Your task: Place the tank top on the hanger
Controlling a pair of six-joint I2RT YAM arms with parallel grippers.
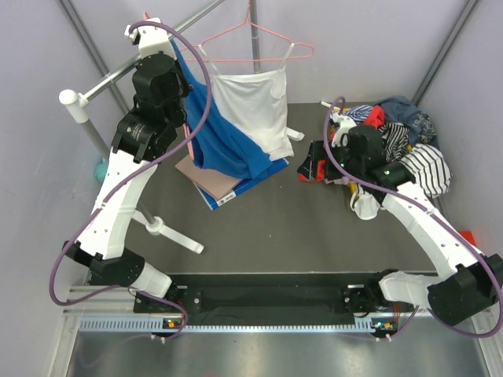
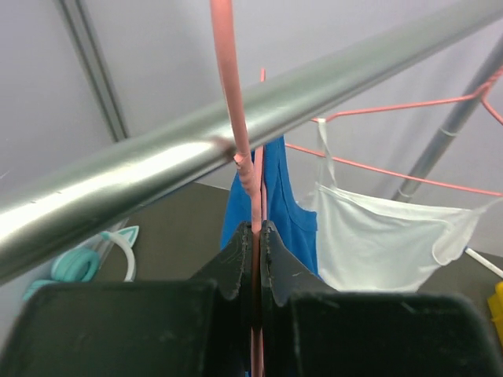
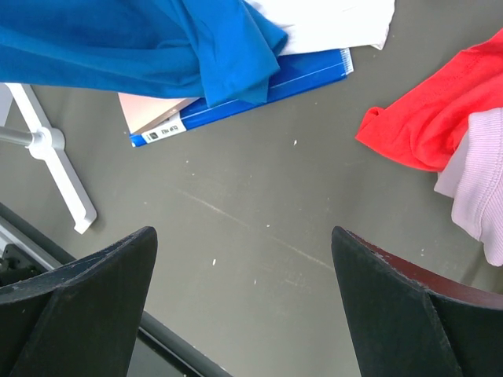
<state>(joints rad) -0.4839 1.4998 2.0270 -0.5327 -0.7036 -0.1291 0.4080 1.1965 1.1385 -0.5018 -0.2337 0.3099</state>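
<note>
My left gripper (image 2: 256, 229) is raised to the silver rail (image 2: 259, 110) and is shut on the thin pink wire of the hanger (image 2: 236, 118), whose hook crosses over the rail. The royal-blue tank top (image 2: 283, 208) hangs from that hanger just below the jaws. In the top view it drapes from the left gripper (image 1: 161, 39) down to the table (image 1: 224, 145). Its lower hem shows in the right wrist view (image 3: 118, 47). My right gripper (image 3: 244, 259) is open and empty well above the table, to the right of the top (image 1: 313, 169).
A white camisole (image 1: 255, 106) hangs on a second pink hanger (image 1: 259, 43) right of the blue top. A blue folder and pink board (image 1: 228, 187) lie under it. A clothes pile (image 1: 401, 133) with a red garment (image 3: 428, 114) sits at the right. A white stand foot (image 3: 59, 169) is near.
</note>
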